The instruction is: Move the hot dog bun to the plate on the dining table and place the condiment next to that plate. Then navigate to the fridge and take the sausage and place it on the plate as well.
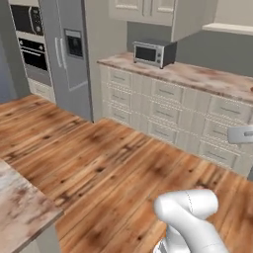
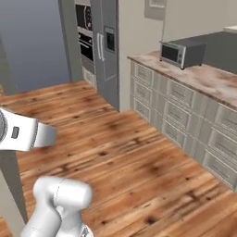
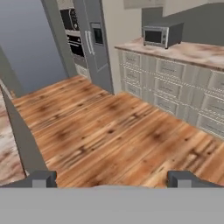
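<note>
Across the wooden floor [image 3: 109, 131], in the hand view, the tool [image 3: 112, 179] pointed at the far corner of the kitchen with its two dark fingertips [image 3: 41, 178] set wide apart and nothing between them, so it was released. That view took in the fridge [image 3: 97, 41], its grey door with pale bar handles and a dark dispenser panel, standing closed beside the built-in oven column [image 3: 72, 33]. The left base view showed the same fridge [image 1: 69, 54] at the upper left and a corner of a marbled counter at the lower left, and added what the hand view lacked: the white elbow of the arm [image 1: 190, 212] at the bottom. The right base view showed the fridge [image 2: 107, 46] further off, with a white arm link [image 2: 23, 132] crossing the left edge. Along the right wall ran a marbled counter with cream drawers [image 3: 175, 70], carrying a grey microwave [image 3: 161, 34]. Open floor lay between the robot and the fridge, with nothing standing in the path. I could not see the sausage, as the fridge door hid the shelves.
</note>
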Controlling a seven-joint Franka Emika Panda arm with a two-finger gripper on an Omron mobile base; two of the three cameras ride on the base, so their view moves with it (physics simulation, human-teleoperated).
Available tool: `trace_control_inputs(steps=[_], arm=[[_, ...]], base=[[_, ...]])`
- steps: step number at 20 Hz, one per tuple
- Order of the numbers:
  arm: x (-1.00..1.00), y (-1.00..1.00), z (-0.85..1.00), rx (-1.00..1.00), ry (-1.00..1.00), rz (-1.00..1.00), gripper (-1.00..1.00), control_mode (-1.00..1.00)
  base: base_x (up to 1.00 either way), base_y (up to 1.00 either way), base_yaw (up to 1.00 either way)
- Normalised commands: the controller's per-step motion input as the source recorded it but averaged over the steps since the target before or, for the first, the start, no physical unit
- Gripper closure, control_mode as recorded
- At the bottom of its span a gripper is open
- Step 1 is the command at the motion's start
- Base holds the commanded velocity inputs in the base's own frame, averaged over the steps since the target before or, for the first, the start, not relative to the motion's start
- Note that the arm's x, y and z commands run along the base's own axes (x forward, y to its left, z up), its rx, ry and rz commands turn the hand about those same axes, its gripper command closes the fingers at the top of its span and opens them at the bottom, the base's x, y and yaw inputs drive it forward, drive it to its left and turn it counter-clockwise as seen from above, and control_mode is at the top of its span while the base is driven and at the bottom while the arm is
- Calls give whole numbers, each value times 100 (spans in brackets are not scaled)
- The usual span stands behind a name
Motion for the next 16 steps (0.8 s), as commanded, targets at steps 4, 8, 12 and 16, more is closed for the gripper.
trace_control_inputs(steps=[4, 8, 12, 16], arm=[[0, 0, 0, 0, 0, 0, -100, 100], [0, 0, 0, 0, 0, 0, -100, 100], [0, 0, 0, 0, 0, 0, -100, 100], [0, 0, 0, 0, 0, 0, -100, 100]], base=[[100, -28, 38], [100, -49, 34], [100, -21, 30], [100, -5, 25]])
